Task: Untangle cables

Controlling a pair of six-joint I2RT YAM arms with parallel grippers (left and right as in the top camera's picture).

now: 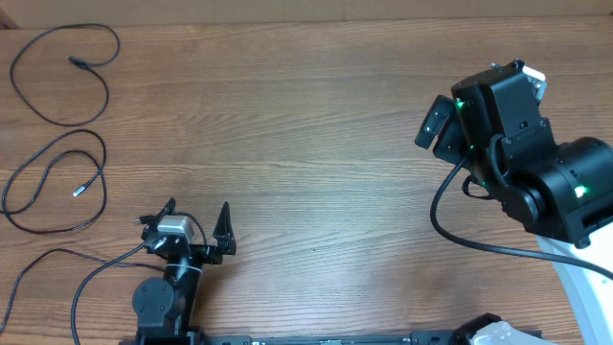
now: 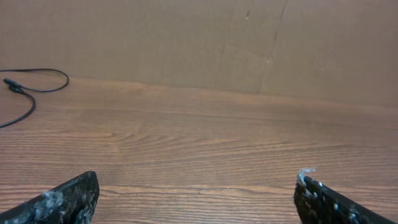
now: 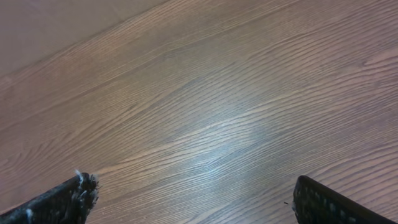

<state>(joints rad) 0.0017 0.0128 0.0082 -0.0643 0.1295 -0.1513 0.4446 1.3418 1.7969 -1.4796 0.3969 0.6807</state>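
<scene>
The left gripper (image 1: 196, 218) and right gripper (image 1: 439, 129) stand wide and empty; the cables (image 1: 79, 63) look light and limp, probably best pinched mid-cord.

Two cables (image 1: 79, 63), two arms (image 1: 536, 163), one table (image 1: 306, 125)

cable (image 2: 28, 91) far left on table (image 2: 199, 143) | jaws spread wide | cardboard wall (image 2: 186, 37) behind

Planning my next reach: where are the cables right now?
In the overhead view, the cables lie in loose loops along the far left of the table, ahead and left of the open left gripper.
</scene>
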